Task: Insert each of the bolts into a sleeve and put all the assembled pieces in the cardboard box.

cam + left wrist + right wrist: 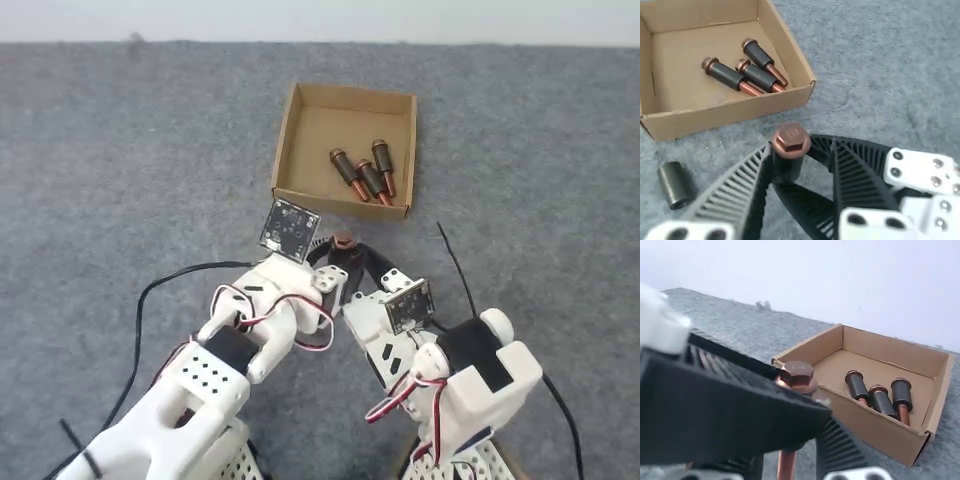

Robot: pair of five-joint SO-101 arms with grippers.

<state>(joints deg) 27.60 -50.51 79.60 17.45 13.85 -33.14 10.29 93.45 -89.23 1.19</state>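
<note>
We find the left gripper [799,161] part open around the dark cylindrical sleeve [786,172] carrying the copper hex-head bolt [343,240], at the high view's centre, just below the open cardboard box [291,140]. Whether the right gripper [362,262] has hold, we cannot tell. Risk: an uneven release could drop the assembly short of the box.

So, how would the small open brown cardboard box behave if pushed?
Probably light: the cardboard box looks thin-walled and holds three copper-and-black bolt-and-sleeve pieces. Being low and wide, it would likely slide on the grey carpet, not tip.
</note>
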